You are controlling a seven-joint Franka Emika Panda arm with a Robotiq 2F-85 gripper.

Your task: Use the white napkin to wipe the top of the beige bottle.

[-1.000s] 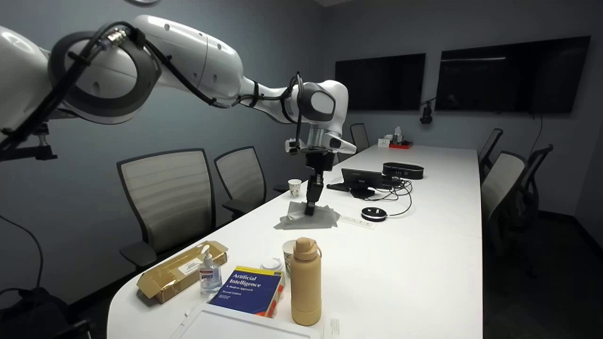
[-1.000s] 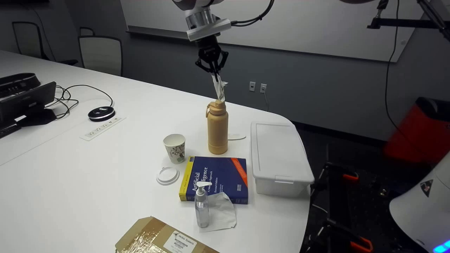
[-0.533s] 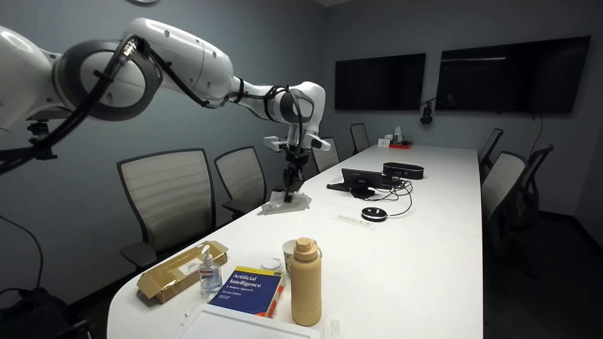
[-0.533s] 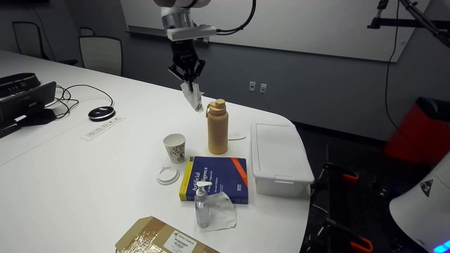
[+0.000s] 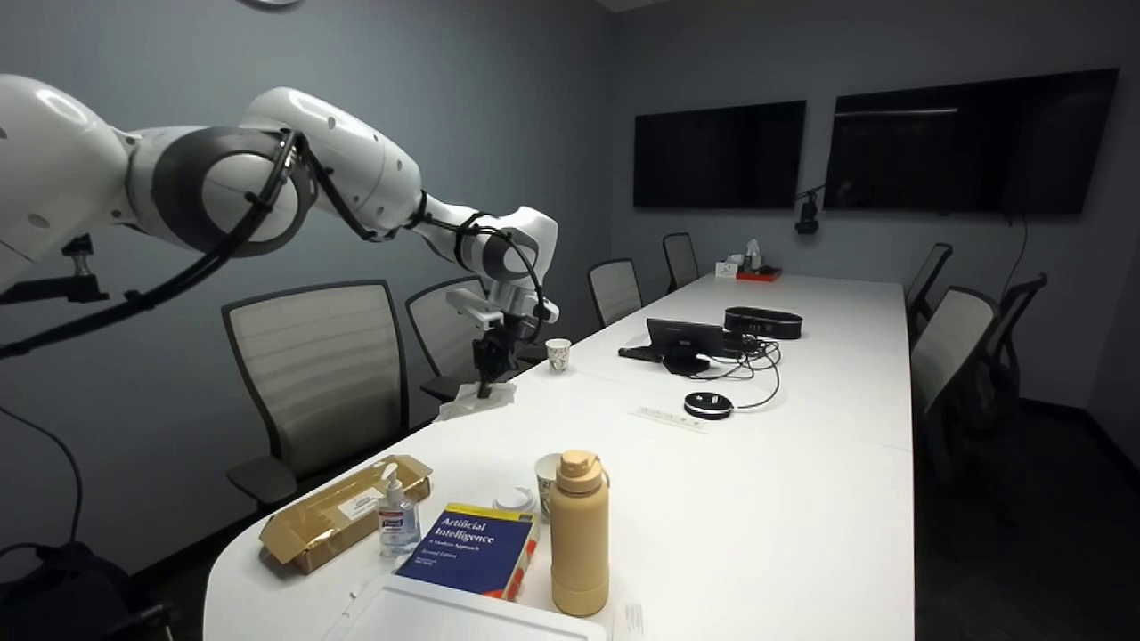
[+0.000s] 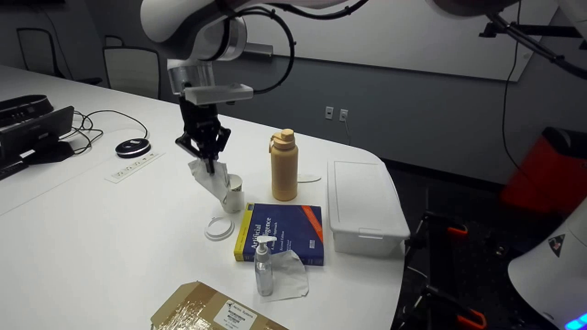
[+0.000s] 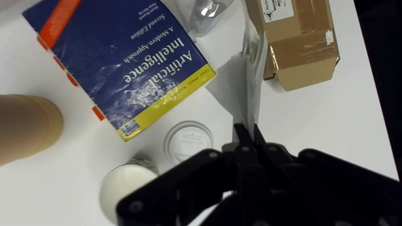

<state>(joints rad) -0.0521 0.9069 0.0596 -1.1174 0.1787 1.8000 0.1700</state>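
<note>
In an exterior view, a thick blue-and-yellow book [image 6: 289, 229] is lying left of a rectangular white plastic bin [image 6: 367, 201], a long brown cardboard box [image 6: 202, 309] is lying nearer, and a round black device [image 6: 133, 148] is resting far left.

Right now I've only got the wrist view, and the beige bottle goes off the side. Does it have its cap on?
Observer: Yes, both exterior views show the cap on the beige bottle.
Operator: Cool! And what's on top of the see-through bottle?
Observer: A white pump, seen in both exterior views.
Operator: What's one thing farther down the table that I'm missing?
Observer: A second paper cup, shown in an exterior view.
</note>
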